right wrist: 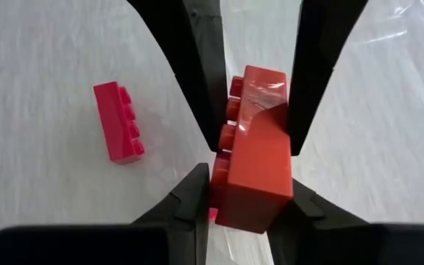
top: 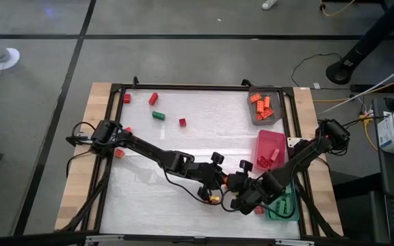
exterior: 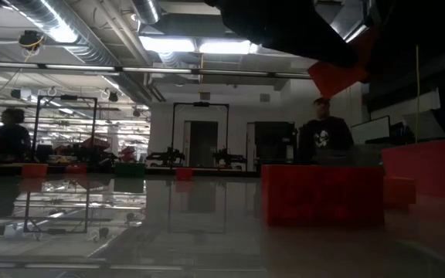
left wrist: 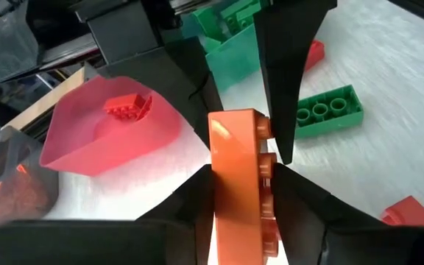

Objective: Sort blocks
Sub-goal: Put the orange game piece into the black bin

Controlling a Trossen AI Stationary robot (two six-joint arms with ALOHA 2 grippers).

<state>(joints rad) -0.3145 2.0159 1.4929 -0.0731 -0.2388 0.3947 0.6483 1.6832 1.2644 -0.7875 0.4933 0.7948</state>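
Both grippers, left (left wrist: 243, 184) and right (right wrist: 249, 188), clamped together on one orange block (left wrist: 238, 184) mid-table; best steadied before either released, then carried to grey tray (top: 257, 115).

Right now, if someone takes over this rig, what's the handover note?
Left gripper and right gripper: both shut on one orange brick, apparently mid-handover, near the table's front centre.
Done: some orange bricks are in the grey tray, red in the pink tray, green in the teal tray.
Left: loose red bricks and a green brick at the far left. The held brick probably goes to the grey tray.
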